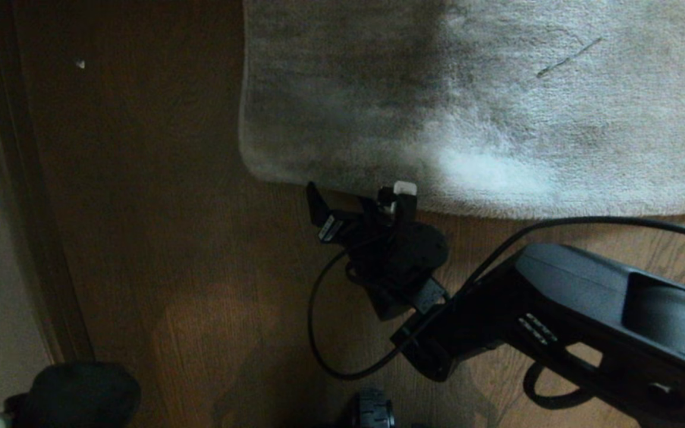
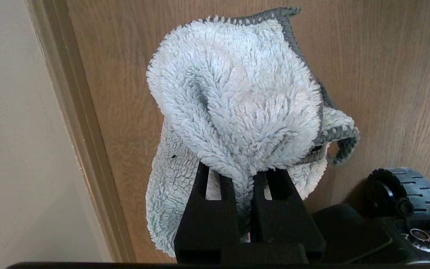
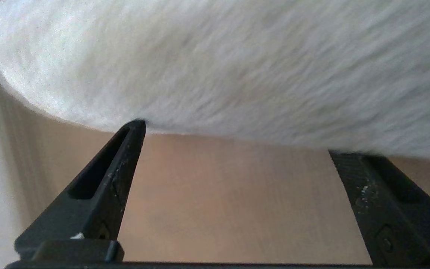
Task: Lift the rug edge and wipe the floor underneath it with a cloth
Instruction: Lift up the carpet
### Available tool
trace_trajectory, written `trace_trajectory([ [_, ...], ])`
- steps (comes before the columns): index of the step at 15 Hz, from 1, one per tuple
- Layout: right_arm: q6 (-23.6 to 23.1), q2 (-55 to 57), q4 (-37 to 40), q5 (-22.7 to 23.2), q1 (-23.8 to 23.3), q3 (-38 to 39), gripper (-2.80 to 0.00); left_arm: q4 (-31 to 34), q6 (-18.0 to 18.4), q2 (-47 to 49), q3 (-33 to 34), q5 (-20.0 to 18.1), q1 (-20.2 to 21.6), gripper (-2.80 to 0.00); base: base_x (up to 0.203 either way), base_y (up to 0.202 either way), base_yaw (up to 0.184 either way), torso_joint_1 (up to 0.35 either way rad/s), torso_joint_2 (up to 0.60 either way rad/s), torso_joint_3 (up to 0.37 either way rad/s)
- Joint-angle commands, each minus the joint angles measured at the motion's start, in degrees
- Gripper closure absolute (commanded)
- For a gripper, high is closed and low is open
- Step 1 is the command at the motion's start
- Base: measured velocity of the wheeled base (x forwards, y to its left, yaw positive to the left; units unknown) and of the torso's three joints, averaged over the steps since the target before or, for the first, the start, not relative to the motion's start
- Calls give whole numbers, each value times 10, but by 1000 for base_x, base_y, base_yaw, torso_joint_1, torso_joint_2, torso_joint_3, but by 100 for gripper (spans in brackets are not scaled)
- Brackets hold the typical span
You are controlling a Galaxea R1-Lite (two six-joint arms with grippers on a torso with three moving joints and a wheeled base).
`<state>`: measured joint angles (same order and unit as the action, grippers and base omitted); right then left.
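Head view: looks steeply down from above on the floor (image 1: 158, 249), the rug edge (image 1: 378, 196) far and the right gripper (image 1: 361, 199) at it.
Left wrist view: sits behind the left gripper (image 2: 243, 175), very near the cloth (image 2: 237, 108), floor behind it.
Right wrist view: low and close, facing the rug edge between wide-apart fingers (image 3: 125, 149).
Shared: floor in all three; rug edge in head and right wrist views.

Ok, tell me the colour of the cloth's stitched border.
Dark grey, edging the pale blue-grey cloth; clearest in the left wrist view.
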<state>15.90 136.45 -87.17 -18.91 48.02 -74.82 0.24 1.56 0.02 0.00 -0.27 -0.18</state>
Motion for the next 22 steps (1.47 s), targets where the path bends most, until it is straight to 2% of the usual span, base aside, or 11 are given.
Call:
trace_trajectory([
  [1,0,-17,-28,-1,16,12,-280,0,0,0,0,0,0,0,0,0,0,0,0,0],
  [5,-1,-34,-28,-2,33,39,-280,0,0,0,0,0,0,0,0,0,0,0,0,0],
  [12,0,-57,-28,-2,28,37,-280,0,0,0,0,0,-1,0,0,0,0,0,0,0],
  [22,-29,-109,-28,-2,32,76,-280,0,0,0,0,0,0,0,0,0,0,0,0,0],
])
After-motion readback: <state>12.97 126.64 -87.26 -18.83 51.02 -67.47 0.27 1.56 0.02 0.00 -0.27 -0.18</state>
